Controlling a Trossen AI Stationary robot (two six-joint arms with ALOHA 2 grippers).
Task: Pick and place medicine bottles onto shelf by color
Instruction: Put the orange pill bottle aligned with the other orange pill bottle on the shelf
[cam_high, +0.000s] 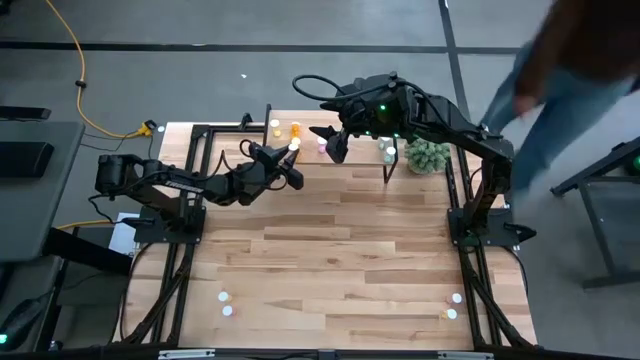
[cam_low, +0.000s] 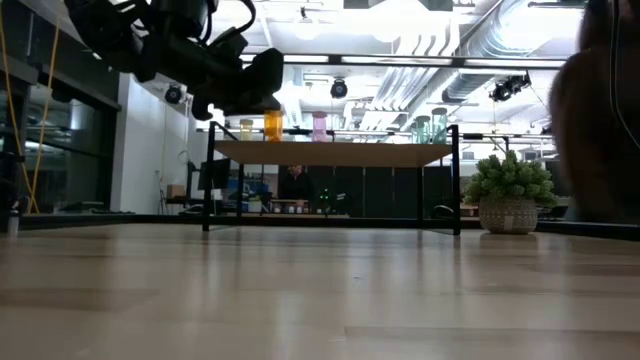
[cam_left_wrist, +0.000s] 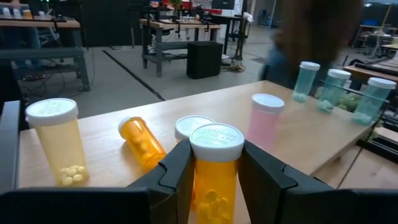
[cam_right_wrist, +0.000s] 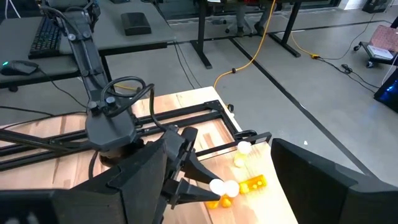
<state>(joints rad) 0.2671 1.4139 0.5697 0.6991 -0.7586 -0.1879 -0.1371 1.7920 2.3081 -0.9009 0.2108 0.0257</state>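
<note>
At the shelf's (cam_high: 340, 165) left end, the left claw (cam_left_wrist: 214, 180) grips an orange bottle (cam_left_wrist: 214, 168) upright beside its fallen orange match (cam_left_wrist: 143, 143), grouping by color; right claw (cam_high: 335, 148) hovers released.

The shelf (cam_left_wrist: 311, 140) bears yellow, orange, pink and teal medicine bottles (cam_left_wrist: 264, 118); one orange lies tipped.

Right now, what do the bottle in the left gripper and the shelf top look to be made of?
Orange bottle in the left gripper: likely translucent glossy plastic, pills visible through it; cap matte white. Shelf top: pale wood or laminate, faint grain, satin.
</note>
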